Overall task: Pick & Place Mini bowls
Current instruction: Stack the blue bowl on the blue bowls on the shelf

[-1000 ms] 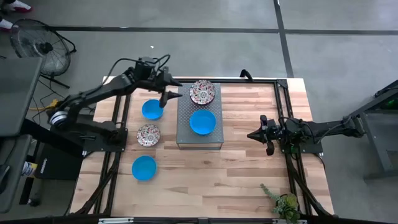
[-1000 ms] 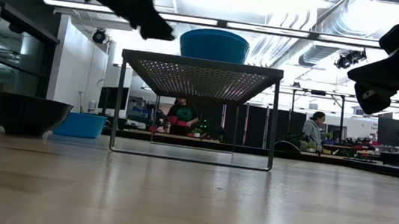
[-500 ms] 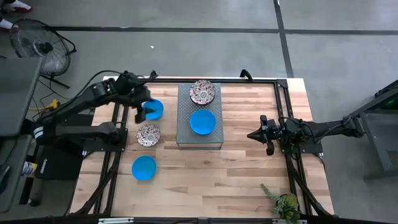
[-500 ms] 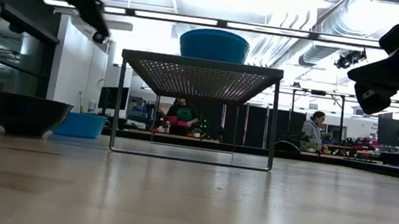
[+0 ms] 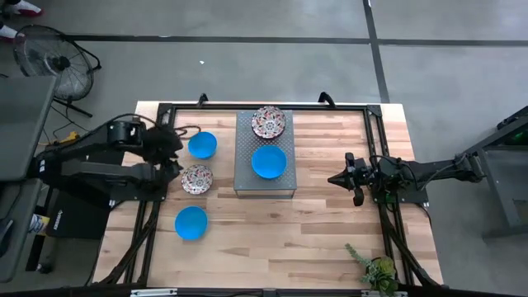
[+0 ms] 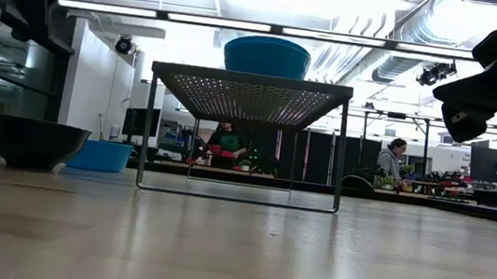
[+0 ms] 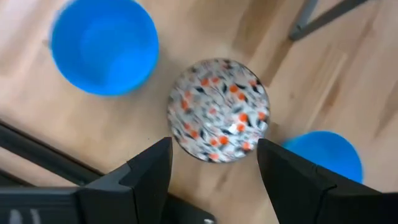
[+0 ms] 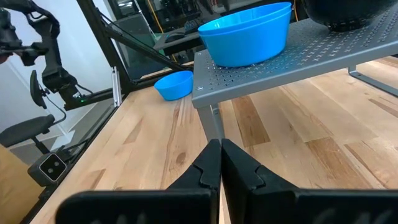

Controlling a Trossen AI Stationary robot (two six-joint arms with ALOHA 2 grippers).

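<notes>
Three mini bowls rest on the wooden table at its left: a blue one (image 5: pixel 202 145), a floral one (image 5: pixel 196 179) and another blue one (image 5: pixel 190 222). Two more sit on the grey perforated platform (image 5: pixel 264 188): a floral bowl (image 5: pixel 269 122) and a blue bowl (image 5: pixel 269 162). My left gripper (image 5: pixel 172 155) is open and hovers above the table's floral bowl (image 7: pixel 217 109), with a finger showing on either side of it in the wrist view and nothing touched. My right gripper (image 5: pixel 334 178) is shut and waits in the air to the right of the platform.
The grey platform (image 6: pixel 250 85) stands on thin legs over the table's middle. A black frame rail (image 5: pixel 157 206) runs along the table's left side, close to the bowls. A small plant (image 5: pixel 378 271) sits at the near right corner. People stand in the room beyond the table.
My left gripper has drawn back from over the platform's far left corner toward the table's left edge and a little nearer, passing the far blue bowl, and now hangs over the floral bowl on the table. No bowl has moved.
</notes>
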